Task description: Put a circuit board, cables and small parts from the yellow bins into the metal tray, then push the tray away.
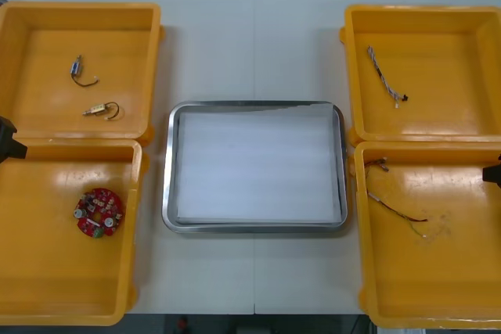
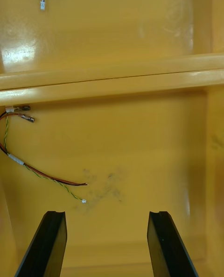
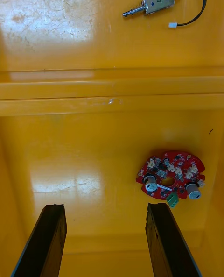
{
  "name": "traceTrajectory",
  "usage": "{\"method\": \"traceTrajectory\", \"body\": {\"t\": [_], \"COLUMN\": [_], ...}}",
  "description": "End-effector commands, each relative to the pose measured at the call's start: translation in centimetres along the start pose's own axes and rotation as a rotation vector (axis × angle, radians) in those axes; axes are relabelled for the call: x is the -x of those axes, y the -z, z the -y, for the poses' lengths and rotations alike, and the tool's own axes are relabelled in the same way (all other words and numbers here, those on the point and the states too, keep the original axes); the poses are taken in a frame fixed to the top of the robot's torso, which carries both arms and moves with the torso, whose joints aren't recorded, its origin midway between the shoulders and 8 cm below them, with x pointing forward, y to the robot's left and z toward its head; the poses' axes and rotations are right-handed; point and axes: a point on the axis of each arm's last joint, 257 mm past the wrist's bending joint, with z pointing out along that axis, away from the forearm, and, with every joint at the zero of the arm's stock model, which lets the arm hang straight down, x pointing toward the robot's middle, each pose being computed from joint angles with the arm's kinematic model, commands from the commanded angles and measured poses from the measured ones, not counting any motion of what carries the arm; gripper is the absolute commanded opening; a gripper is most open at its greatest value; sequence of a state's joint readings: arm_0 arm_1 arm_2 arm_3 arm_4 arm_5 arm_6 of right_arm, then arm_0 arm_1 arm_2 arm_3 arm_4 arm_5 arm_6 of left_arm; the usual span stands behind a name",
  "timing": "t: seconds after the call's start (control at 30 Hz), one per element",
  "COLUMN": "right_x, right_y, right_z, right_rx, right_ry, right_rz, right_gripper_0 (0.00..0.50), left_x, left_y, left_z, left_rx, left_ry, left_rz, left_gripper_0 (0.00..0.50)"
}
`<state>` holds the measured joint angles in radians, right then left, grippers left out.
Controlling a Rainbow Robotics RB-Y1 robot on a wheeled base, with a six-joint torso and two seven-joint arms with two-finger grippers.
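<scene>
There are four yellow bins: two on the left, the far left bin [image 1: 47, 33] and the near left bin [image 1: 47, 271], and two on the right, the far right bin [image 1: 458, 37] and the near right bin [image 1: 462, 287]. One metal tray [image 1: 167, 193], white inside, lies between them. There is one round red circuit board [image 1: 99, 213]. There are two small metal parts, one [image 1: 77, 68] and another [image 1: 95, 110], each with a thin black lead. The cables number two: one twisted blue and white cable [image 1: 385, 76] and one red and yellow cable [image 1: 395, 209].
</scene>
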<state>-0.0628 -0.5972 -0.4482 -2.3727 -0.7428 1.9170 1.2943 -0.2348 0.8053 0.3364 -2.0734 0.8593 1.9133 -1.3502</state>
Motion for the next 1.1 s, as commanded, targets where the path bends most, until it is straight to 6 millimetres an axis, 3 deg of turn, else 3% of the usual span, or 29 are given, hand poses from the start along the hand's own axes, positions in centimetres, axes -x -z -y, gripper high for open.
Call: {"method": "traceTrajectory", "body": {"t": [0.03,1.1], "right_x": [0.02,0.02], "right_y": [0.81,0.81], "right_z": [0.67,0.67], "right_rx": [-0.033,-0.033], "right_ry": [0.007,0.007], "right_rz": [0.012,0.012], "right_gripper_0": [0.500,0.500], "left_x": [0.35,0.35], "left_y": [1.55,1.55], "left_z": [-1.35,-1.35], "left_rx": [0.044,0.044], "left_ry": [-0.044,-0.044], "left_rz": [0.022,0.022], "left_gripper_0": [0.500,0.500]}}
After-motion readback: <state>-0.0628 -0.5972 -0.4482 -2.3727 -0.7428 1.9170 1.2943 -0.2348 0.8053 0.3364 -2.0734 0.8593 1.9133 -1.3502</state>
